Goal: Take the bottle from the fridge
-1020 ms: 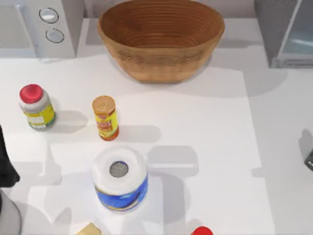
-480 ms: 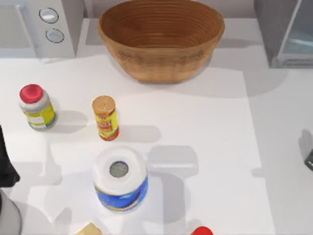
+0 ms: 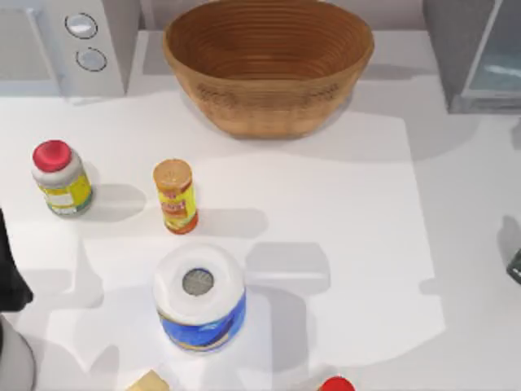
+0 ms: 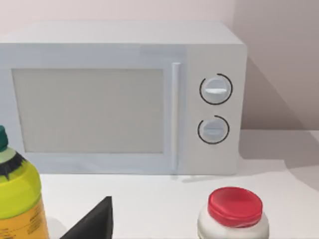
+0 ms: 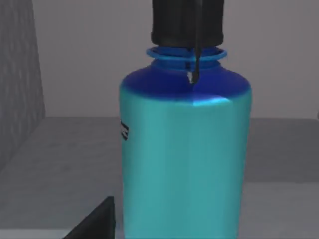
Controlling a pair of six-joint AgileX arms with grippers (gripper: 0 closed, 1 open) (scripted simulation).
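Observation:
The bottle (image 5: 184, 159) is turquoise with a dark blue shoulder and a black cap. It stands upright on a grey floor, close in front of my right gripper (image 5: 159, 234). One dark finger (image 5: 97, 221) stands just beside the bottle, not touching it, and the gripper is open. A dark grey wall (image 5: 17, 74) rises beside the bottle. In the top view the fridge (image 3: 476, 57) stands at the table's far right corner, and a part of my right arm (image 3: 514, 265) shows at the right edge. My left arm (image 3: 10, 281) is parked at the left edge with its gripper (image 4: 159, 234) open.
A white microwave (image 3: 65, 45) stands at the far left and a woven basket (image 3: 269, 65) at the far middle. A red-capped jar (image 3: 59, 177), an orange canister (image 3: 175, 195) and a paper roll (image 3: 199, 297) stand on the table's left half. A red cap (image 3: 335, 384) shows at the front edge.
The shadows on the table's right side have shifted a little. The jar, canister, roll and left arm stay where they were.

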